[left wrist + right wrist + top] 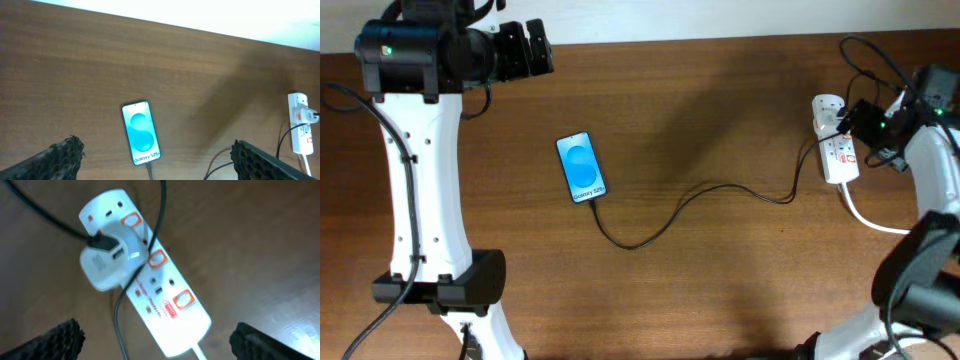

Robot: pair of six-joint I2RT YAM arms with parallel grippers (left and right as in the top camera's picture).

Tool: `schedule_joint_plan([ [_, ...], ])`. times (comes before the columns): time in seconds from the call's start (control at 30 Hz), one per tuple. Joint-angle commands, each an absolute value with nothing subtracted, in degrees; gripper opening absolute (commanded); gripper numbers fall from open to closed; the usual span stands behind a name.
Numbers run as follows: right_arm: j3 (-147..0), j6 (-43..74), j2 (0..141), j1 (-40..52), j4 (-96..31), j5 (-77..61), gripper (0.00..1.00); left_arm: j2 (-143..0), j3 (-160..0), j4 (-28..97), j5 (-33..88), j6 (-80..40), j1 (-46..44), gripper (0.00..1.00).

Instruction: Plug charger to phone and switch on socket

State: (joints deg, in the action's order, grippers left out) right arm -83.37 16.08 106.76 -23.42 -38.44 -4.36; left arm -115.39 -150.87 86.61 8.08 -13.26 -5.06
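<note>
1. Brown wood desk (pixel 720 110) with dark grain lines; a soft shadow patch just right of the phone (pixel 581 168).
2. Strip of white wall (pixel 210 17) past the far edge of the desk, beyond the phone.
3. Phone flat on the desk, blue screen up and lit, black words at its near end.
4. Thin black charger (pixel 680 205) touching the phone's near end, then curling away to the right of the phone, over to the socket (pixel 837 150).
5. Socket flat on the desk, well apart from the phone on its right, with a white plug (pixel 107 262) stuck in one end.
6. Thick white cord (pixel 868 218) out of the socket's near end, bending still further right of the phone.
7. Left end effector (pixel 156 146) spread wide, holding nothing, up above the desk and not touching the phone.
8. Right end effector (pixel 156 327) spread wide too, holding nothing, hanging right over the socket, far right of the phone.
9. Too small to tell whether the charger tip sits all the way inside the phone.
10. Red switches (pixel 157 258) on the socket: no telling on or off.
11. From above, part of the socket hidden under the right end effector.
12. In the wrist views, only dark fingertips (pixel 60 157) peeking in at the bottom corners, rest cut off.
</note>
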Motion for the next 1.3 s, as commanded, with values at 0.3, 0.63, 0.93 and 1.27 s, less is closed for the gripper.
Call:
schedule_joint_plan([
  [0.3, -84.18, 21.98, 117.4, -25.93, -28.34, 0.08, 0.98, -115.37, -151.06, 86.52, 7.64, -13.15, -4.82, 0.99],
  [0.63, -84.18, 23.0, 119.66, -25.96, -25.89, 0.75, 0.98, -115.37, -151.06, 86.52, 7.64, -13.15, -4.82, 0.99],
  [0.93, -84.18, 22.74, 122.74, -25.93, -24.58, 0.73, 0.98, -115.37, -151.06, 86.52, 7.64, -13.15, -4.82, 0.99],
  [1.27, -84.18, 21.26, 123.22, -25.89, -26.79, -2.81, 0.98, -115.37, -151.06, 86.52, 7.64, -13.15, -4.82, 0.99],
])
